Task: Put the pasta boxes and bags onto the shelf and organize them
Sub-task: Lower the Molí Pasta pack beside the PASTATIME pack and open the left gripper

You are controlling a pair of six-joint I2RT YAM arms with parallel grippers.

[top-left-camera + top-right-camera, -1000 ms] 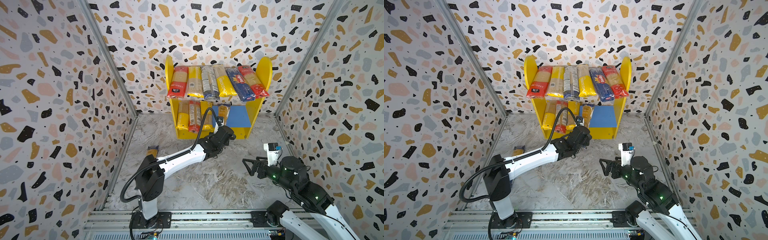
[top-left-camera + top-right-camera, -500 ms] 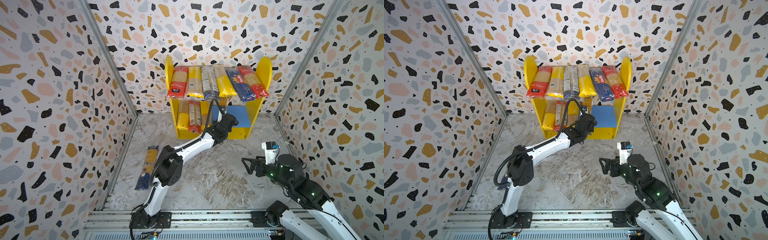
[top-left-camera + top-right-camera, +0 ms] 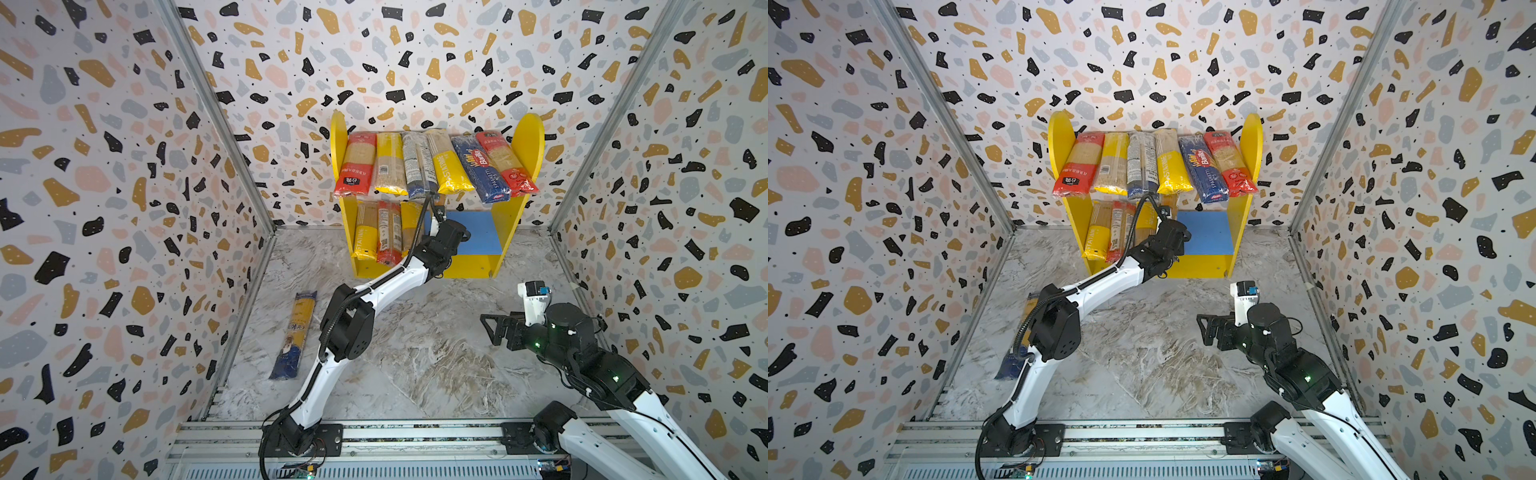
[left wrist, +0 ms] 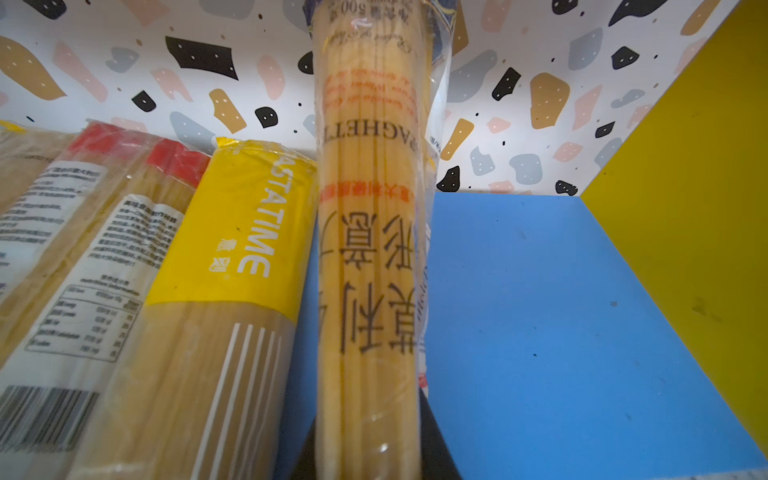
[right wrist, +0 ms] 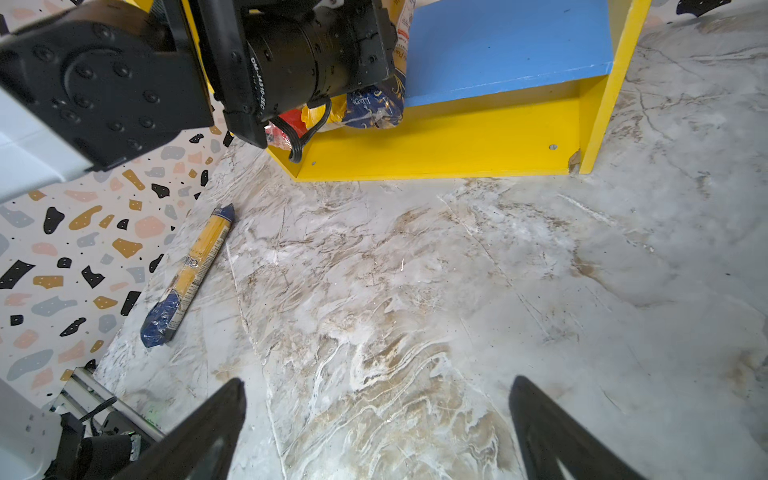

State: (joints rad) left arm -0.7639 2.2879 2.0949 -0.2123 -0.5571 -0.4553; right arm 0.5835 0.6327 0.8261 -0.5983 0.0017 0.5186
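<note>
**Op:** Left claw status?
**Eng:** Your left claw [image 4: 370, 451] is clamped on the near end of a clear spaghetti packet [image 4: 368, 249], with a dark finger on each side of it. The packet points into the lower tier, over the blue lower board [image 4: 540, 311]. From the wrist view I can't tell whether it rests on the board or sits just above it.
**Op:** Neighbours?
**Eng:** Just beside it on one side is a yellow PASTATIME packet [image 4: 232, 232], then a red-ended packet [image 4: 124, 187]. Both lie on that board. On the other side you have bare blue board out to the yellow side panel [image 4: 685, 187].
**Op:** Rest of the shelf?
**Eng:** The top tier of the shelf [image 3: 528, 141] carries six packets side by side in both top views. The dark blue Barilla packet [image 3: 480, 170] is second from the right.
**Op:** Right side?
**Eng:** Your right claw [image 5: 378, 384] is spread wide and holds nothing. It's above the marble desk [image 5: 415, 270], well apart from the shelf. One blue-gold packet [image 3: 293, 336] lies flat on the desk near the left wall [image 3: 124, 249].
</note>
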